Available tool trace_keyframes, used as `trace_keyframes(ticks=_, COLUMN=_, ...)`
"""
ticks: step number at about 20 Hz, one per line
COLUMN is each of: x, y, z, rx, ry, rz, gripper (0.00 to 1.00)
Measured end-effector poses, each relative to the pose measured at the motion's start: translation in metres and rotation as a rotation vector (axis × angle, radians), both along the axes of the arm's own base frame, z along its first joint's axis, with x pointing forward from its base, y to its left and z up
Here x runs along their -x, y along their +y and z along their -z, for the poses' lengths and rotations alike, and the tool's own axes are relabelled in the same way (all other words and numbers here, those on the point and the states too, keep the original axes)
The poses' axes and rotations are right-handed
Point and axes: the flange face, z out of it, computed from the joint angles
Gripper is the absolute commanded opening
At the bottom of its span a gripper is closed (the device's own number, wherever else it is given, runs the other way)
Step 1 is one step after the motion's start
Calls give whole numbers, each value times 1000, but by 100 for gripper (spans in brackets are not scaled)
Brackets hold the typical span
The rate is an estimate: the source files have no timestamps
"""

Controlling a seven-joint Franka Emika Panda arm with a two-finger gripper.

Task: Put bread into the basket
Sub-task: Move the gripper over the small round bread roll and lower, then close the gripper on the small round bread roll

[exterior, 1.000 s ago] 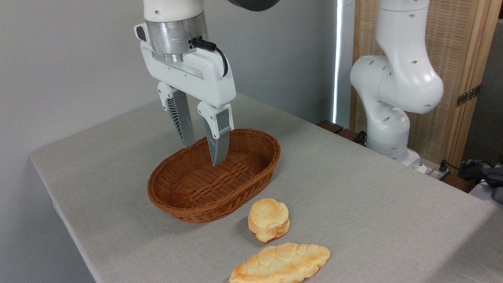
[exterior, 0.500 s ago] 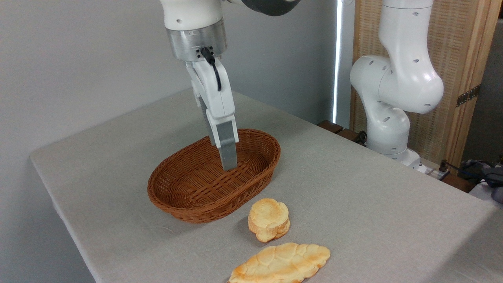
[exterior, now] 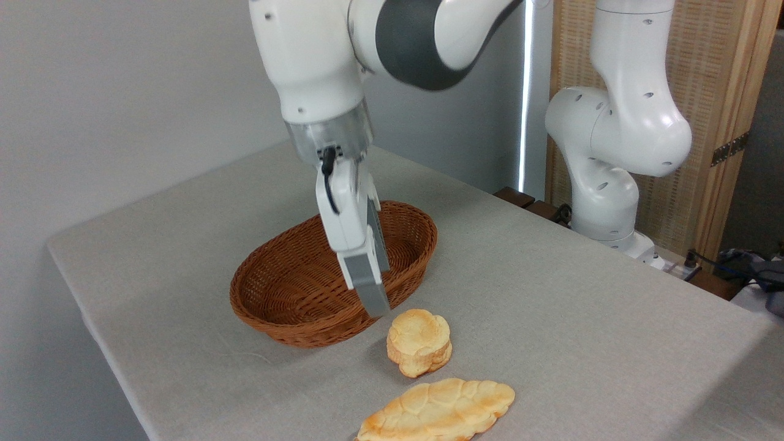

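Observation:
The bread, a small round bun with a toasted lobed top, lies on the grey tablecloth just in front of the basket's right end. The reddish-brown oval wicker basket is empty. My gripper points down and is seen nearly edge-on, one finger behind the other. It hangs over the basket's near right rim, up and to the left of the bun, not touching it. The fingers stand apart with nothing between them.
A long flat leaf-shaped golden bread lies at the front edge, just below the bun. The arm's white base stands at the table's far right. The table's left edge drops off near the basket.
The gripper has turned from facing the camera to edge-on. It has come forward, right and down, from above the basket's middle to its near right rim. Bun and basket have not moved.

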Motion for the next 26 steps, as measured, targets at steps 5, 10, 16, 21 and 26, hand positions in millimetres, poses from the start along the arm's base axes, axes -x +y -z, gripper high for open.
trace_keyframes(ticks=5, x=2, y=3, z=27, rx=-41, ry=-15, rz=139, gripper=100)
trace_keyframes(ticks=10, x=6, y=1, z=41, rx=-56, ry=-4, rz=183, gripper=100)
trace_keyframes(ticks=16, x=14, y=-7, z=59, rx=-59, ry=36, rz=219, gripper=100)
trace_keyframes(ticks=21, x=15, y=-4, z=63, rx=-76, ry=44, rz=295, gripper=100)
trace_keyframes(ticks=26, x=15, y=0, z=65, rx=-128, ry=46, rz=331, gripper=100)
